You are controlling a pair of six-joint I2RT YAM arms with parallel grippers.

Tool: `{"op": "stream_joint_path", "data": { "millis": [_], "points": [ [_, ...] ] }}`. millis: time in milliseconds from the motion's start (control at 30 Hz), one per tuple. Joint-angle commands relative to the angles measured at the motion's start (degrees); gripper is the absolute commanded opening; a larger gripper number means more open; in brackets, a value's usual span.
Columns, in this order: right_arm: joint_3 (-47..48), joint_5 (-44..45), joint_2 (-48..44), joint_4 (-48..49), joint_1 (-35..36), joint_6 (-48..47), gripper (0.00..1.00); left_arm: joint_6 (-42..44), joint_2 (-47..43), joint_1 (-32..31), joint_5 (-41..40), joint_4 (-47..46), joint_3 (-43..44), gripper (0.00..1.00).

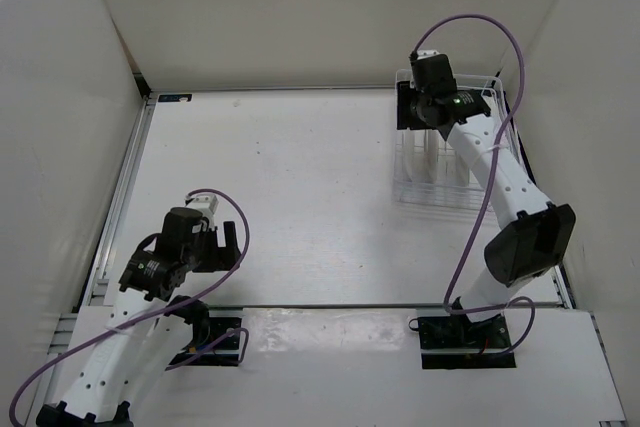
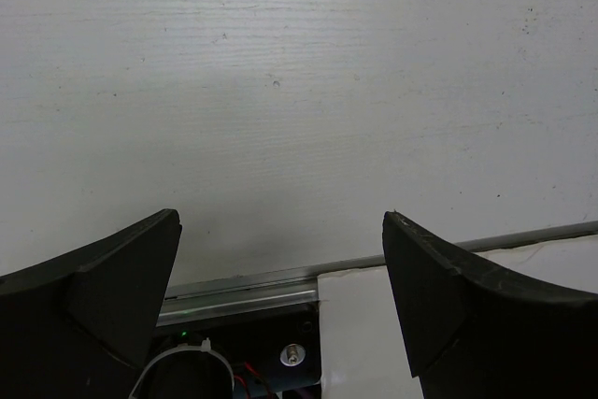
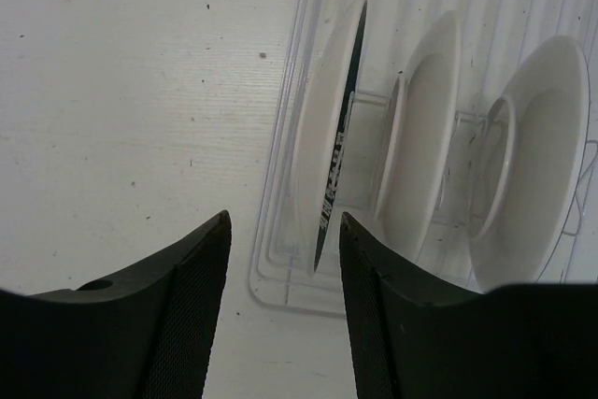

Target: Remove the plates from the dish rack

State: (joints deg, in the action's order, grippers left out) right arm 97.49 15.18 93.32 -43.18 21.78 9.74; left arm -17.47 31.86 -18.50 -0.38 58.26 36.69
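White wire dish rack [image 3: 271, 268], three plates [image 3: 430, 137] standing upright inside

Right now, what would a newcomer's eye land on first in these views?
Three white plates stand on edge in the dish rack at the table's far right. The open right gripper hovers just short of the leftmost plate. The left gripper, also open, hangs over the near left.

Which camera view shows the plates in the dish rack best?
The right wrist view: three plates stand on edge in the dish rack, just past the open right claw. The top external view hides most of them under the right arm; the left wrist view shows none.
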Motion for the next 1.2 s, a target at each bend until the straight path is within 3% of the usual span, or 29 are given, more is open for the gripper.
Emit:
{"op": "stream_joint_path", "data": {
  "millis": [0,100,200,267,400,567,733,1167],
  "points": [
    [3.0,3.4,3.1,1.8,-0.2,-1.2,0.54,-0.2,0.5,-0.1,0.5,-0.2,0.4,1.0],
    [4.3,2.7,6.1,1.4,-0.4,-1.7,0.54,-0.2,0.6,0.0,0.6,-0.2,0.3,1.0],
    [5.7,3.2,8.1,1.1,-0.7,-1.9,0.46,-0.1,0.7,0.0,0.5,-0.2,0.3,1.0],
    [5.5,3.4,8.8,1.0,-0.9,-1.8,0.35,-0.2,0.8,0.0,0.6,-0.2,0.2,1.0],
    [4.2,3.6,8.5,1.6,-1.2,-1.7,0.21,-0.2,1.1,0.0,0.6,-0.3,0.3,1.0],
    [2.0,5.2,7.7,1.3,-1.7,-1.5,0.21,-0.2,1.5,0.0,0.6,-0.2,0.3,1.0],
    [-4.4,2.7,2.5,7.7,-1.8,-1.7,0.38,-0.2,2.2,0.0,0.6,-0.4,0.3,1.0],
    [-5.7,-0.3,-1.6,10.7,-2.5,0.2,0.4,0.1,2.7,-0.1,0.6,-0.5,0.3,1.0]
  ]
}}
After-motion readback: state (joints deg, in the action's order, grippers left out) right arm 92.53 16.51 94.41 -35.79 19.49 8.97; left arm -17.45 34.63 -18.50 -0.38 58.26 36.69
